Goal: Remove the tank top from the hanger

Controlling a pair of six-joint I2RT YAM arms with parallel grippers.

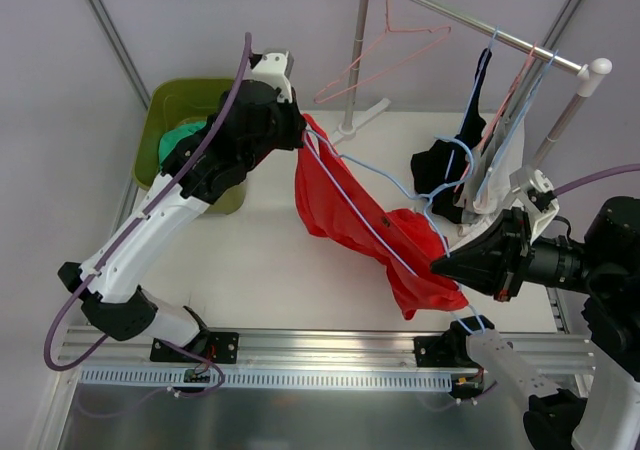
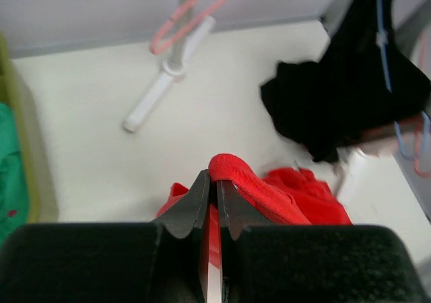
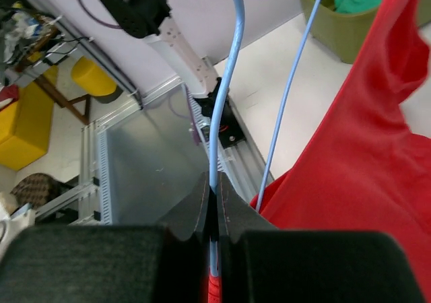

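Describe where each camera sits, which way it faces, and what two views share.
Top: above and behind, looking down on table, rail, left arm and right arm.
Left wrist: looks past the left gripper, shut on the red top, toward a black garment.
Right wrist: looks past the right gripper, shut on the blue hanger, toward the table's near edge.
Shared: all three show the red top.

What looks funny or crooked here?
The red tank top isn't hanging neatly: it's stretched slantwise over the table, pinched by the left fingers, while the right fingers pinch its blue hanger, tilted off the rack. An empty pink hanger dangles crooked on the rack.
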